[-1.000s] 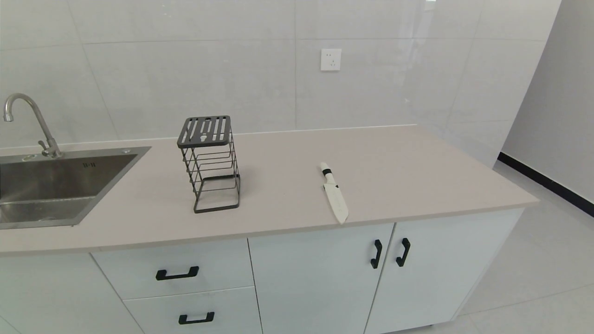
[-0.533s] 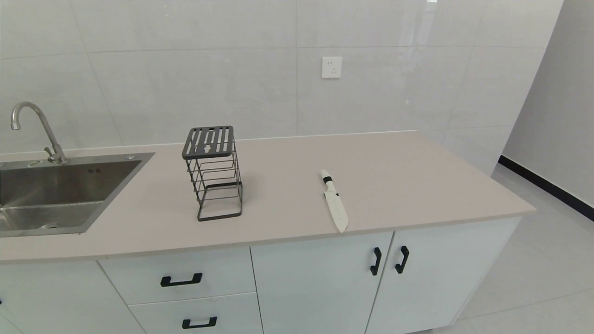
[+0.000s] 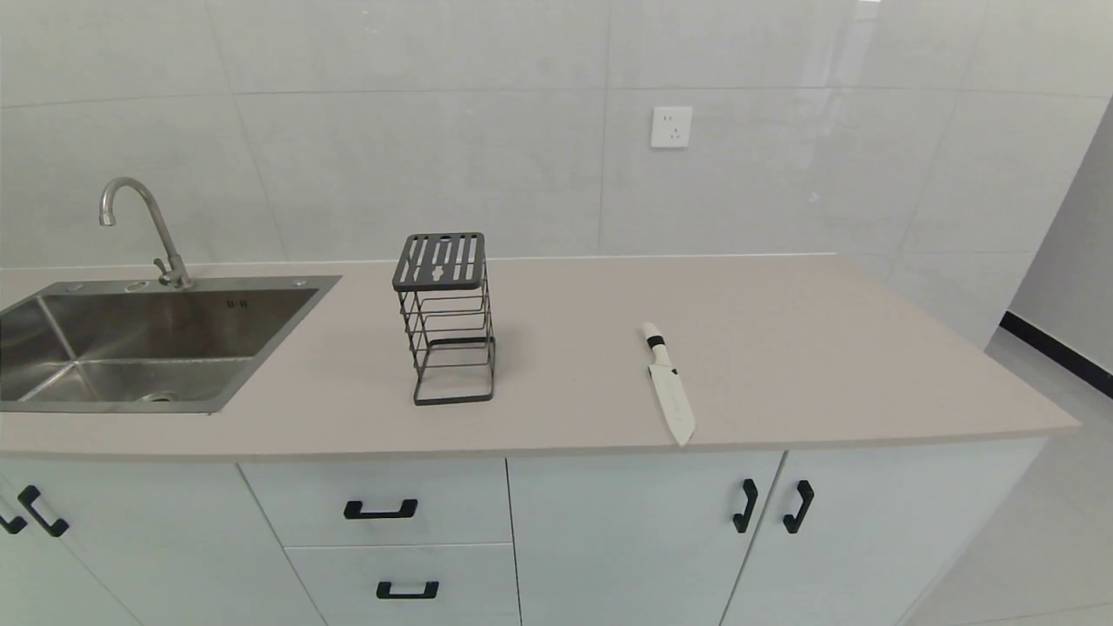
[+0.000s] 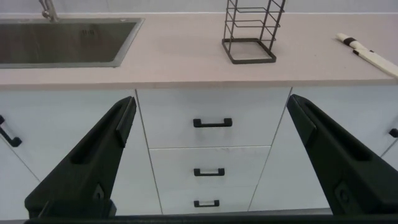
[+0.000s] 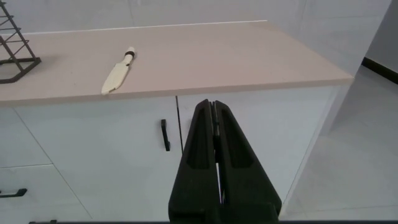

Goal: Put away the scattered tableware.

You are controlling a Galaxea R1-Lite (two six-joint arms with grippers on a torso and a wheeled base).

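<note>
A white knife (image 3: 669,386) with a black band on its handle lies flat near the counter's front edge, its blade tip toward me; it also shows as the knife (image 5: 117,71) and the knife (image 4: 367,55) in the wrist views. A dark wire rack (image 3: 445,317) with a slotted top stands upright left of it, seen lower as the rack (image 4: 249,31). My left gripper (image 4: 208,121) is open, held low in front of the drawers. My right gripper (image 5: 214,115) is shut with nothing in it, low in front of the cabinet doors, short of the counter.
A steel sink (image 3: 152,343) with a curved tap (image 3: 143,226) sits in the beige counter (image 3: 783,348) at the left. White drawers (image 3: 380,509) and doors with black handles (image 3: 769,506) lie below. A wall socket (image 3: 671,127) is behind; open floor lies to the right.
The whole head picture has shifted rightward, so the camera has moved; more of the sink shows now. The knife and rack keep their places on the counter.
</note>
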